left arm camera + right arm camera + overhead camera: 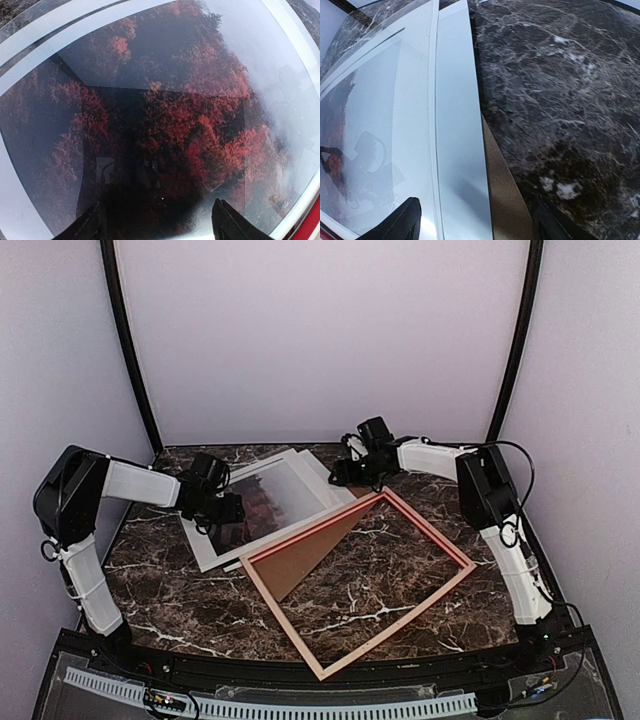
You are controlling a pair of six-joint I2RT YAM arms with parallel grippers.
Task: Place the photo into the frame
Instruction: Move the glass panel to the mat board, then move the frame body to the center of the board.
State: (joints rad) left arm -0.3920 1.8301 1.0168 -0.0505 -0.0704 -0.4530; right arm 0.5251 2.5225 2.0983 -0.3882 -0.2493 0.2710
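Note:
The photo of reddish-orange trees lies face up on the table's left half, with a glossy reflection over it. It fills the left wrist view. My left gripper hovers low over its left part, open, nothing between the fingers. The frame lies flat at centre right, pale wood with a reddish inner face. My right gripper is at the stack's far right corner. It is open, straddling the edge of a pale grey sheet and a brown board strip, touching neither.
The brown backing board pokes under the frame's left corner and shows through its opening. The pale grey sheet sticks out beyond the photo's right side. Dark marble table shows inside the frame. Grey walls close in on three sides.

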